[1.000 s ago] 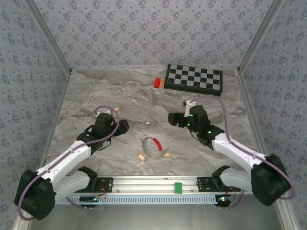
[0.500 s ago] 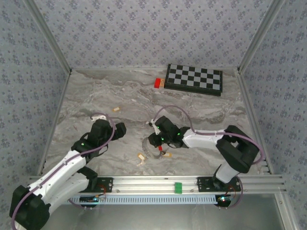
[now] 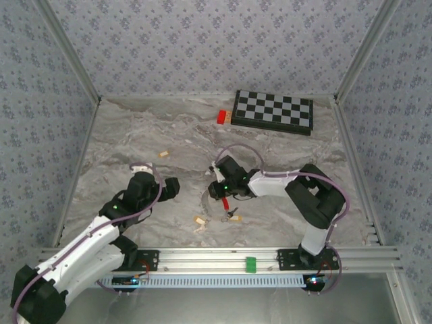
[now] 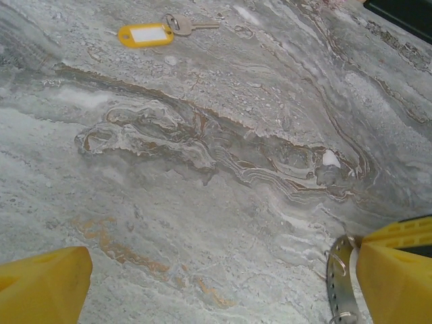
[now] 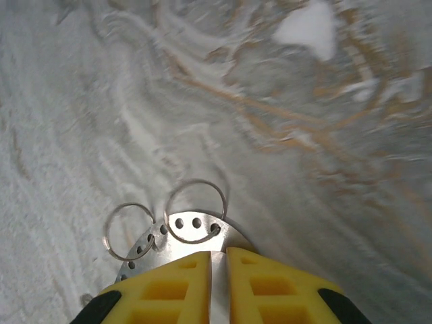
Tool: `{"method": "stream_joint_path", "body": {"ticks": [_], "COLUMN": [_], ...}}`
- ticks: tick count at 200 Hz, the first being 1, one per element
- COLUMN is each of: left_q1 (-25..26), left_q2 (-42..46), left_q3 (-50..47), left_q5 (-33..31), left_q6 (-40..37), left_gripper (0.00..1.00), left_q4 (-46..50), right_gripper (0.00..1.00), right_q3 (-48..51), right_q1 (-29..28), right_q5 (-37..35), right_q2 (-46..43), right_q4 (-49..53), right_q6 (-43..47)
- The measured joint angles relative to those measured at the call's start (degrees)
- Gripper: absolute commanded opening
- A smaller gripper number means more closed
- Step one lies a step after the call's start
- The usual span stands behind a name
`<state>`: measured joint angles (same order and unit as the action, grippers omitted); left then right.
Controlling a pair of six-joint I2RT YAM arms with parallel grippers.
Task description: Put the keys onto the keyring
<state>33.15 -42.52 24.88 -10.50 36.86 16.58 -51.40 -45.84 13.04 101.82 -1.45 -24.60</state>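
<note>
Keyring (image 5: 196, 236) is pinched by its edge. The right gripper (image 5: 217, 256) has its yellow pads (image 5: 169, 290) shut flat on the perforated grey band, with only a sliver of metal between them. Two small wire loops (image 5: 196, 181) hang from the holes just ahead of the tips. I can't quite tell whether the band is lifted clear of the marble tabletop (image 5: 324, 169), because the wrist view is blurred.

The left gripper (image 4: 219, 255) stands fully open and holds nothing. Another stretch of the band lies just beside the pad on the right of its view (close enough to be nudged). One of the keys (image 4: 191, 25), on a yellow tag (image 4: 145, 34), lies well ahead of those open jaws and off to their left. From above, two more sit on the near side of the right jaws.

The risks come from that shallow hold. A thin, flat band gripped at its rim could pivot or slip out if the left pad bumps it or the arm swings. The loops are small and free to flop, so a key brought up slightly off line would probably push one aside rather than thread it. The key ahead lies flat on the stone, and closing on it may only skate it away.

No brand or writing can be read, and the tag's white insert looks blank.
</note>
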Motion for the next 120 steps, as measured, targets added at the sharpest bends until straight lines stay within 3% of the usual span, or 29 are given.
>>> {"method": "stream_joint_path", "body": {"ticks": [57,108,120], "left_q1": [1.8,6.4,8.0], "left_q2": [-1.7,-8.3,-10.6], "left_q3": [0.0,0.0,0.0], "left_q5": [2.0,7.9,8.7], "left_q6": [-1.8,-1.7,-1.6], "left_gripper": [0.91,0.77,0.69], "left_q4": [-0.5,-6.3,-7.8], "right_gripper": [0.15,0.34,0.37], "right_q3": [-1.7,3.3,5.6], "right_q1": [7.8,10.2,10.0], "right_q5": [0.3,-1.6,-2.6], "right_q2": [1.4,-4.5,-8.2], "right_q4": [-0.1,-0.9,-1.0], "right_q6": [-0.3,0.5,0.9]}}
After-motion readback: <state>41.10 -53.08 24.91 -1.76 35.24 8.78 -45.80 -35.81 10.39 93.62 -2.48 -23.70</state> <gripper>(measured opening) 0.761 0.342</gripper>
